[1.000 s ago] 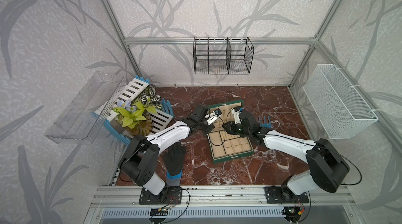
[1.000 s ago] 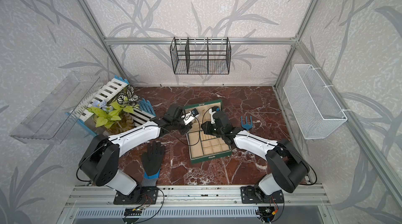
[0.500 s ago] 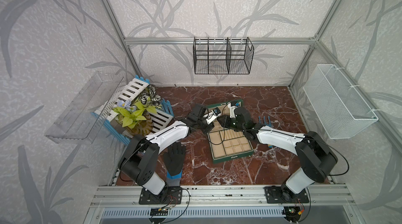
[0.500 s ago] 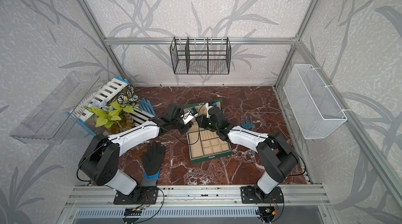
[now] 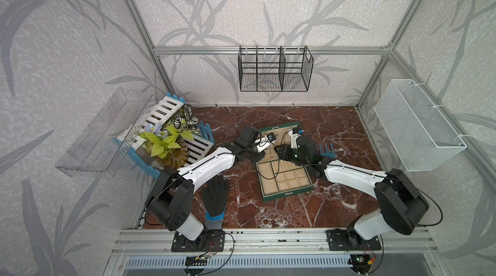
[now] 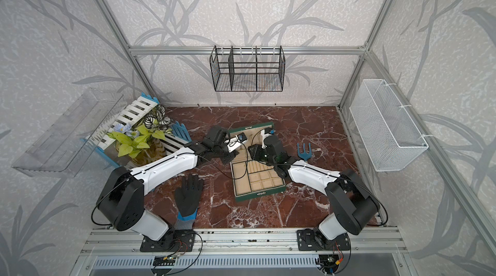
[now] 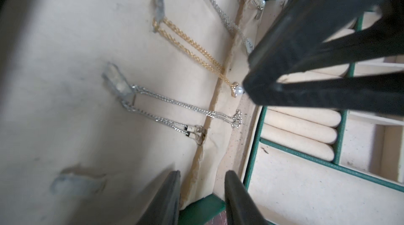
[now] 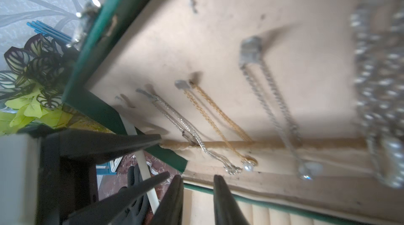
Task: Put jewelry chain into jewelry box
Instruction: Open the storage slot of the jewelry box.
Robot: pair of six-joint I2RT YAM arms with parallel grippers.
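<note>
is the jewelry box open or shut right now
Open. The jewelry box lid stands raised, its beige lining and hooked gold chain exposed, and the compartments below are uncovered.

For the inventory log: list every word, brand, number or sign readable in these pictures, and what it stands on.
No text can be read.
The jewelry box, its lid lining, the gold chain and the black glove show no print.
The small tag on the silver chain: too blurred to tell if marked.
The circuit board at the front rail: too small to read.
</note>
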